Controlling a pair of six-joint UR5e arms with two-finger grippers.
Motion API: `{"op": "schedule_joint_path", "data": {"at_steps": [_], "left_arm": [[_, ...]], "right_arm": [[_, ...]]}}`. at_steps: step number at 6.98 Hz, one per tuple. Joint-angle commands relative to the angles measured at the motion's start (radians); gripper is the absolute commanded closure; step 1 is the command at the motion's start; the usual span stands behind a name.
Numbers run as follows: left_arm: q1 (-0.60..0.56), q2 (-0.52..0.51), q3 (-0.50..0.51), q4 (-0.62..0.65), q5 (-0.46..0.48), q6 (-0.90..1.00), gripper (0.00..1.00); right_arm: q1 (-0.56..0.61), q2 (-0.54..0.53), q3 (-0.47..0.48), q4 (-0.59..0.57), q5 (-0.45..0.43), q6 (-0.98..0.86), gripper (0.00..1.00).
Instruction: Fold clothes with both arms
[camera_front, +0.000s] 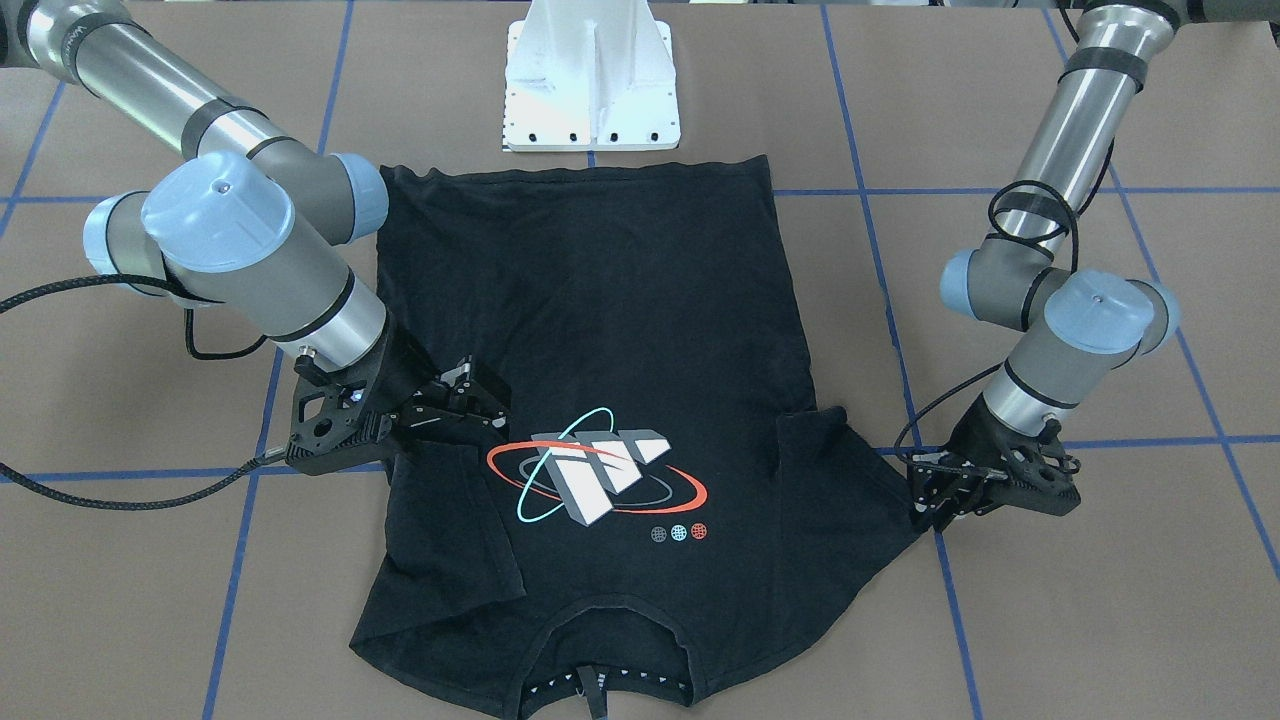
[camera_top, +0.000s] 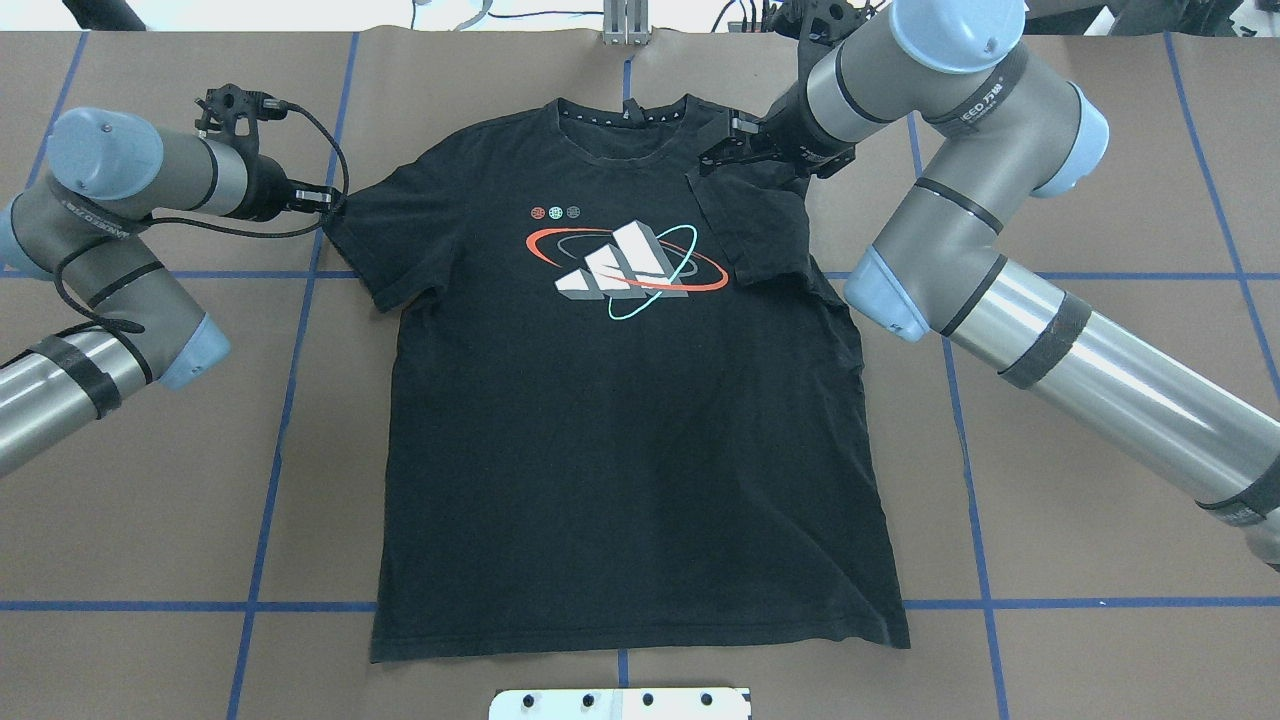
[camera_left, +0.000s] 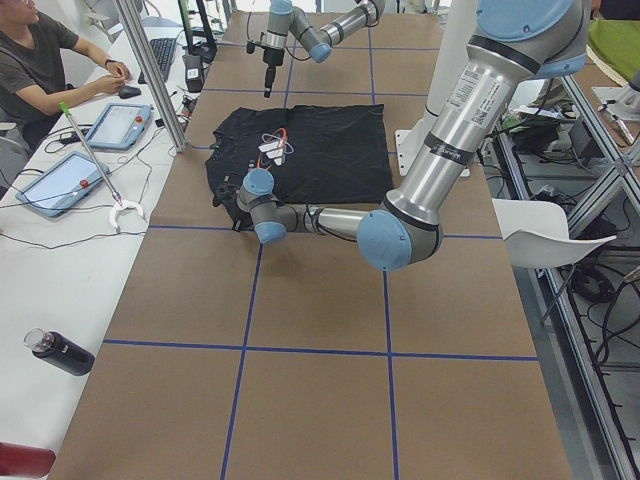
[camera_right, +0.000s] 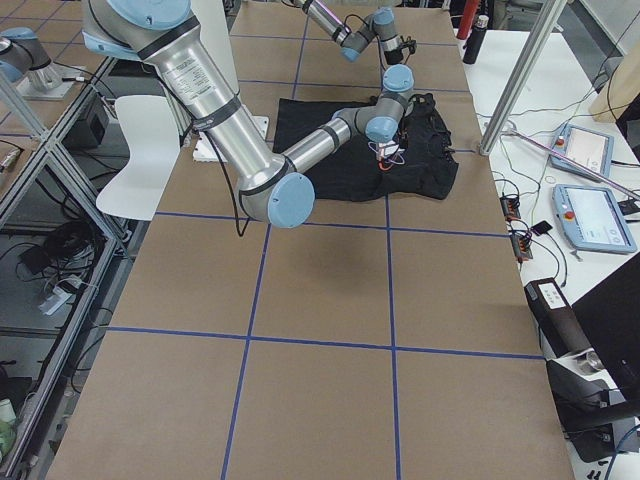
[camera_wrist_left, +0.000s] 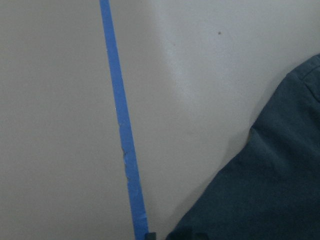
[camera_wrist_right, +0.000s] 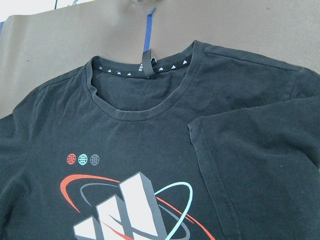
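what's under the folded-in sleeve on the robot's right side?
The sleeve lies flat on the chest of the shirt, with its edge next to the graphic. Black cloth shows all around it. The patch underneath is hidden.

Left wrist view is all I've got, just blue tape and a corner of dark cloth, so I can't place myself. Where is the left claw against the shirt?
Observer: The left claw sits at the outer edge of the shirt's left sleeve, which lies flat and unfolded.
Operator: And the other sleeve?
Observer: The right sleeve is already folded inward onto the chest, beside the graphic.
Operator: Where's the right claw?
Observer: The right claw hovers over that fold; its jaws look parted.
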Motion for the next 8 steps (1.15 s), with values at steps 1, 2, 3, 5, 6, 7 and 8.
{"op": "schedule_joint_path", "data": {"at_steps": [1,2,3,5,6,7,8], "left_arm": [[0.000,0.000,-0.002,0.003,0.001,-0.001,0.92],[0.000,0.000,-0.002,0.006,0.001,-0.001,1.00],[-0.002,-0.002,-0.005,0.007,0.000,-0.010,1.00],[-0.009,-0.003,-0.054,0.012,-0.011,-0.019,1.00],[-0.009,-0.002,-0.110,0.050,-0.014,-0.075,1.00],[-0.009,-0.003,-0.181,0.112,-0.057,-0.141,1.00],[-0.002,-0.005,-0.230,0.136,-0.081,-0.245,1.00]], "right_arm": [[-0.001,0.000,0.000,0.000,0.000,0.000,0.00],[0.000,0.000,0.000,0.000,0.001,0.000,0.00],[0.000,-0.002,0.000,0.000,0.000,0.000,0.00],[0.000,-0.003,-0.002,0.000,0.000,0.000,0.00],[0.000,-0.008,0.000,0.002,0.001,0.000,0.00],[0.002,-0.009,0.000,0.002,0.001,0.000,0.00],[0.002,-0.014,0.000,0.006,0.001,0.000,0.00]]}}
